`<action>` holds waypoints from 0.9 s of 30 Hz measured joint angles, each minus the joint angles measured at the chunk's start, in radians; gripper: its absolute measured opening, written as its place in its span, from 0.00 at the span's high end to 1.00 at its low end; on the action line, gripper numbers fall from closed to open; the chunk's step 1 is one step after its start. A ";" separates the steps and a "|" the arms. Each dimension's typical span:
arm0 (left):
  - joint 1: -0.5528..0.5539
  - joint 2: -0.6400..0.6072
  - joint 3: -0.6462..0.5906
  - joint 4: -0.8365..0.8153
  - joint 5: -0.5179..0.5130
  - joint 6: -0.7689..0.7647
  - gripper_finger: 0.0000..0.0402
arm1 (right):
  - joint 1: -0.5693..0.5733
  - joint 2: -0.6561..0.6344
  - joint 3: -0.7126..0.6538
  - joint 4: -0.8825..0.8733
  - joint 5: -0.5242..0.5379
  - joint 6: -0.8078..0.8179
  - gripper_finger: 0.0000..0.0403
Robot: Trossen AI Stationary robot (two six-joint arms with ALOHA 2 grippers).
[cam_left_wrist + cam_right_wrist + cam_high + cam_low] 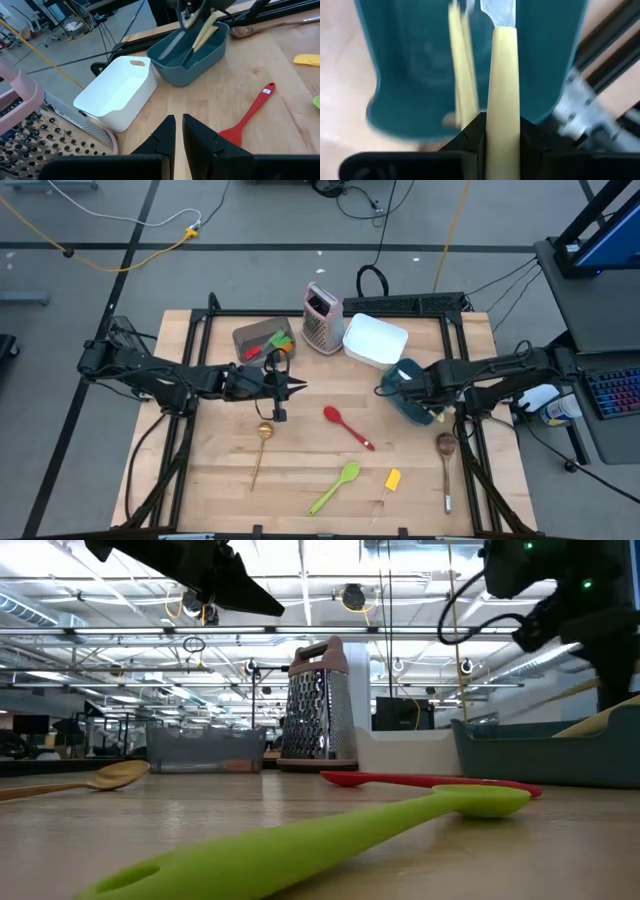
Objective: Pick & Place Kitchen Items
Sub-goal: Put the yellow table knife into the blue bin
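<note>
My left gripper (297, 387) is shut and empty above the table, left of centre, and also shows in its wrist view (178, 132). My right gripper (397, 386) is shut on a cream-handled knife (503, 75) over the teal container (412, 398). A second cream-handled utensil (462, 75) lies inside that container. A red spoon (348, 427), a gold spoon (261, 448), a green spoon (336, 486), a yellow spatula (391, 481) and a wooden spoon (446, 463) lie flat on the table. Red and green utensils (275, 345) lie in the grey container (256, 336). My right gripper pinches the knife's cream handle (503, 125) between its two fingers, and the handle runs forward along them. The fingers slant down from the table's right side. The knife is tilted, its blade (498, 12) pointing down into the teal container (190, 60).
An upright metal grater (322, 318) and a white container (375, 340) stand at the back centre, between the grey and teal containers. Black frame rails (440, 305) run along the table's back and sides. Bare wood lies between the loose utensils at the front.
</note>
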 joint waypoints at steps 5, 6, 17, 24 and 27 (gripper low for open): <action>0.000 0.000 0.000 0.000 0.000 -0.003 0.91 | 0.000 0.000 0.000 -0.026 -0.104 0.021 0.85; 0.000 0.000 0.000 0.000 0.000 -0.003 0.91 | 0.000 0.000 0.000 -0.022 -0.102 0.014 0.85; 0.000 0.000 0.000 -0.003 0.000 -0.005 0.91 | 0.000 0.000 0.000 0.049 0.001 0.008 0.80; 0.000 0.000 0.000 -0.003 0.001 -0.011 0.91 | -0.015 0.001 0.000 0.115 0.081 0.036 0.81; 0.000 0.000 0.000 -0.003 0.001 -0.011 0.91 | -0.015 0.001 0.000 0.118 0.080 0.034 0.80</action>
